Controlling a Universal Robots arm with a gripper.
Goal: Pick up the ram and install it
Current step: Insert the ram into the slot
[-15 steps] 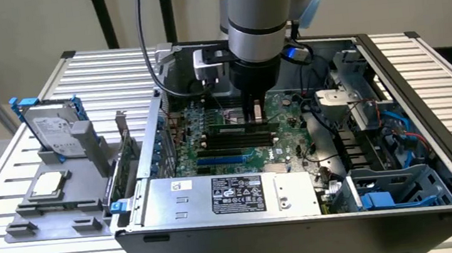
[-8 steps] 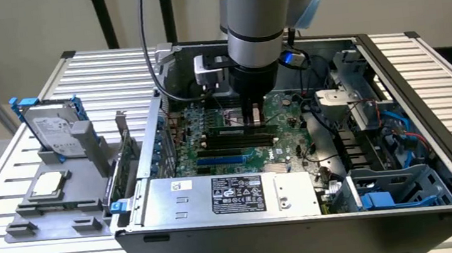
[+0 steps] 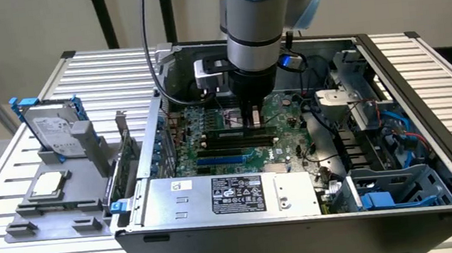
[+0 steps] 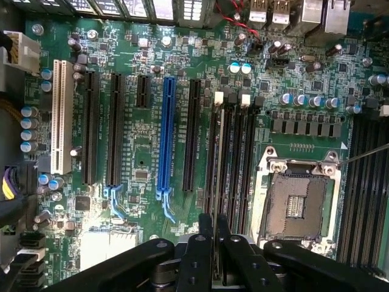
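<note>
The gripper (image 3: 251, 121) hangs inside the open computer case (image 3: 426, 112), low over the motherboard (image 3: 279, 111). Its fingers (image 4: 205, 234) are nearly closed, pinching the ram (image 4: 216, 164) edge-on between them. In the wrist view the ram runs straight out from the fingertips as a thin upright strip, lined up over the group of black memory slots (image 4: 237, 164), with the blue expansion slot (image 4: 165, 137) to one side of the gripper and the empty processor socket (image 4: 299, 201) to the other. Whether the ram's lower edge already touches a slot cannot be told. Outside the case, well away from the gripper, a hard drive (image 3: 52, 129) in a blue frame stands on a grey holder (image 3: 72, 180).
</note>
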